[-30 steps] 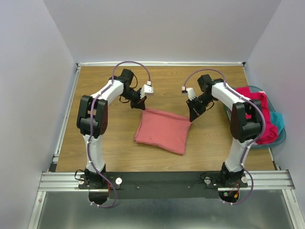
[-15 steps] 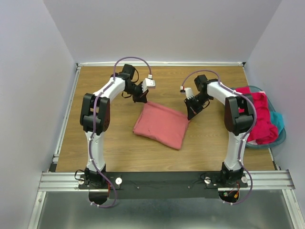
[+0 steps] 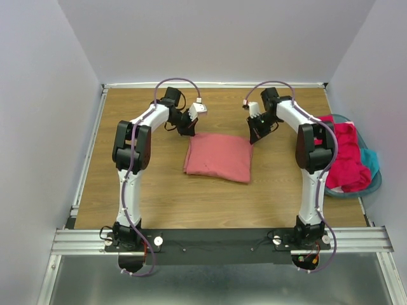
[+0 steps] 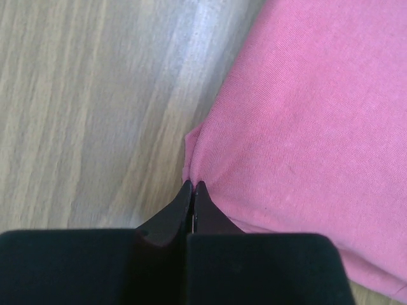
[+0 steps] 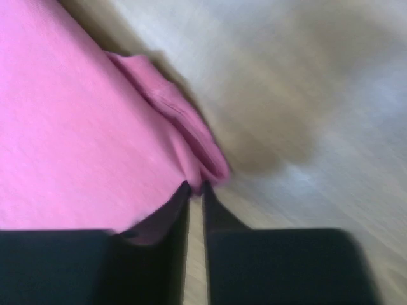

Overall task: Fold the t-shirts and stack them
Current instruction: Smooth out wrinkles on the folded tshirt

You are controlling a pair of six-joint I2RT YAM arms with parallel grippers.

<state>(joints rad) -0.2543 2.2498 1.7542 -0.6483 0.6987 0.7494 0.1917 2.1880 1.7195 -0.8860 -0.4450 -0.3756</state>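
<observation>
A folded salmon-pink t-shirt [image 3: 217,158] lies mid-table as a rough rectangle. My left gripper [image 3: 189,131] is shut on its far left corner; in the left wrist view the tips [image 4: 193,186] pinch the cloth [image 4: 305,127]. My right gripper [image 3: 253,136] is shut on the far right corner; in the right wrist view the tips [image 5: 194,187] hold a bunched fold of the shirt [image 5: 70,133]. A magenta-red t-shirt [image 3: 344,157] and a teal t-shirt [image 3: 370,162] lie piled at the right.
The round teal basket [image 3: 375,185] holding the other shirts sits at the table's right edge against the wall. A metal rail [image 3: 89,149] runs along the left edge. Both arm bases stand on the near rail.
Both grippers have moved toward the far side, dragging the salmon-pink shirt with them. The shirt has turned from skewed to nearly square with the table.
</observation>
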